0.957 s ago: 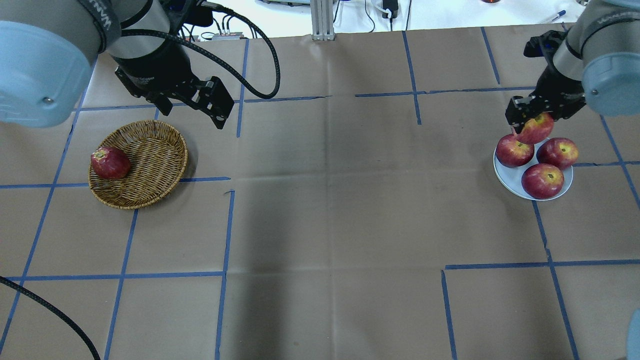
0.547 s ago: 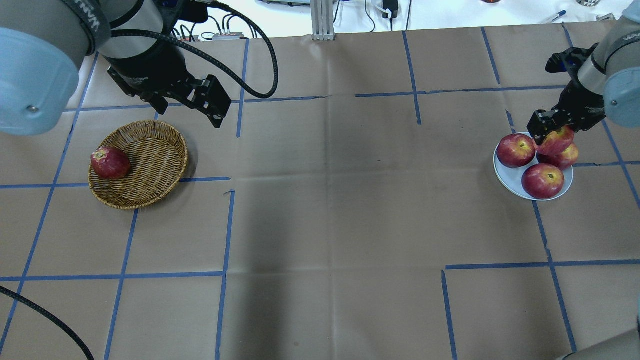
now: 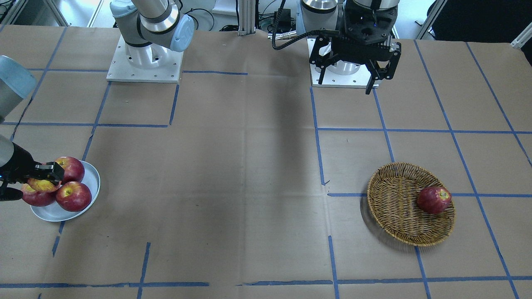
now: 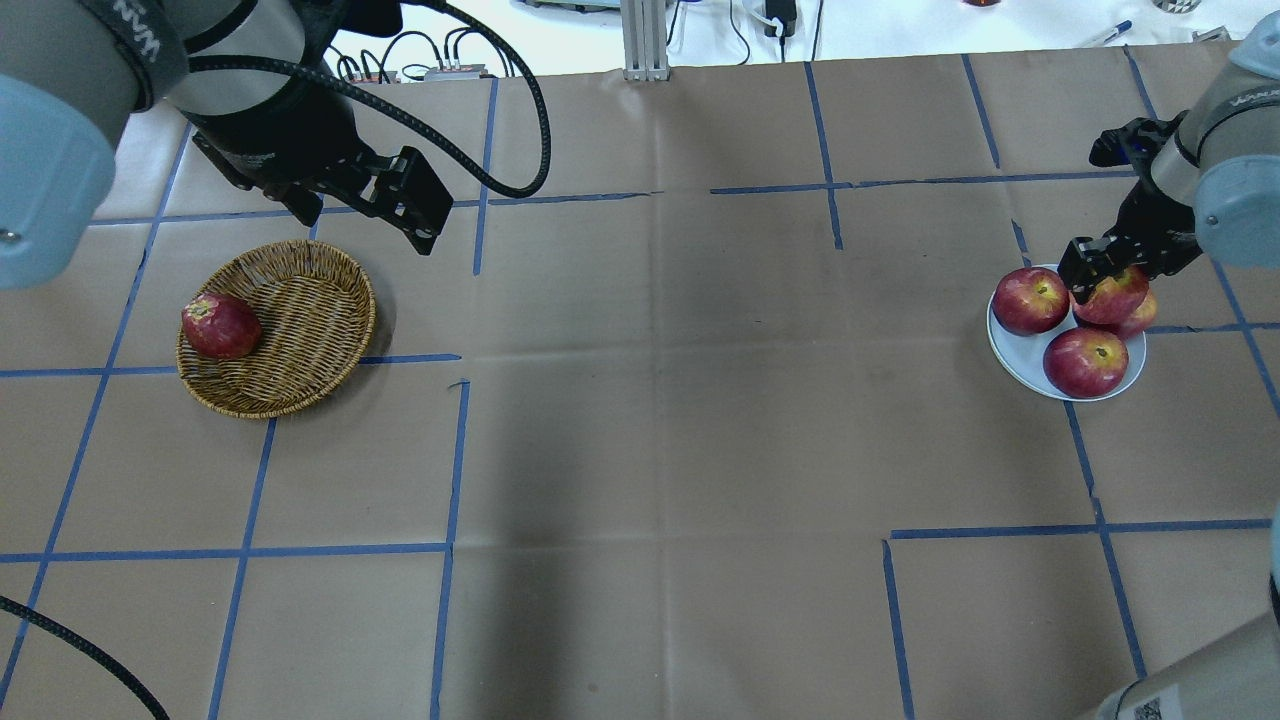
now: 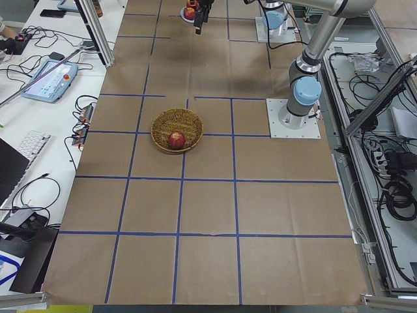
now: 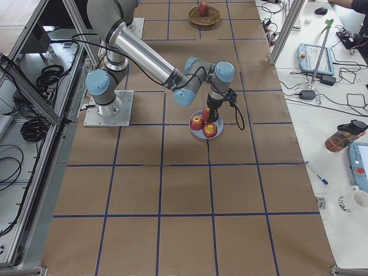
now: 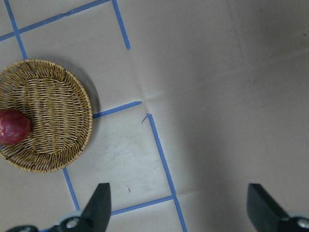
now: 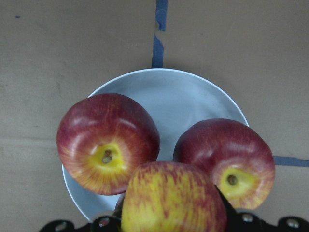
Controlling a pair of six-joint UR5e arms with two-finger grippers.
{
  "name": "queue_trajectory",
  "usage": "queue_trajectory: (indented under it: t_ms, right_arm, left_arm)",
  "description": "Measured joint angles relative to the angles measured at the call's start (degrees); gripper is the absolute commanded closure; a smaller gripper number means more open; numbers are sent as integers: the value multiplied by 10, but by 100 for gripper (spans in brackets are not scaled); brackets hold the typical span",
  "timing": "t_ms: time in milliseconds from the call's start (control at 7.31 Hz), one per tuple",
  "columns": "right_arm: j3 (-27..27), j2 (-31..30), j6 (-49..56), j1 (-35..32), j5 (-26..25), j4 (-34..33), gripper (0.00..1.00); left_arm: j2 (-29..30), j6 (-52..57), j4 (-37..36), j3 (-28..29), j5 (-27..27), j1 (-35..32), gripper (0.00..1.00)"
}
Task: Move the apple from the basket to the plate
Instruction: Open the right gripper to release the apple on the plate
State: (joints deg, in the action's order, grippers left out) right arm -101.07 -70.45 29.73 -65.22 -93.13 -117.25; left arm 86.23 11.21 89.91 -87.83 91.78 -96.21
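The streaky red-and-yellow apple (image 8: 171, 200) sits between the fingers of my right gripper (image 4: 1093, 268), which is shut on it. It hangs low over the pale blue-grey plate (image 4: 1015, 350), touching or just above the dark red apples there, and also shows in the front view (image 3: 40, 185). In the right wrist view the plate (image 8: 169, 94) holds two dark apples just ahead of the held one. The wicker basket (image 4: 305, 300) stands at the left. My left gripper (image 4: 405, 205) is open and empty, raised beyond the basket's far right rim.
One dark red apple (image 4: 220, 325) lies in the basket's left side. Three dark red apples fill most of the plate, one (image 4: 1142, 317) largely hidden under the held apple. Blue tape lines cross the brown paper table.
My right gripper carried the streaky apple rightward and lower over the plate, from above the left dark apple to the right one. My left arm drew back slightly.
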Motion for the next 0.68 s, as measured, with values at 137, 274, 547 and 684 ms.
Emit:
queue_trajectory:
  t_ms: [137,274,547,684]
  right_arm:
    - [0,1,0,0,0,1,0]
    - [1,0,-1,0,1,2,0]
    - [5,-8,-5,0,3,7,0]
    - [8,-16,-7,-1,4,8,0]
  left_arm:
    - [-5,3,2,-2,1,0,0]
    - [-9,4,6,-3,1,0,0]
    - [-13,5,14,-3,2,0,0]
    - [-14,5,15,-2,2,0,0]
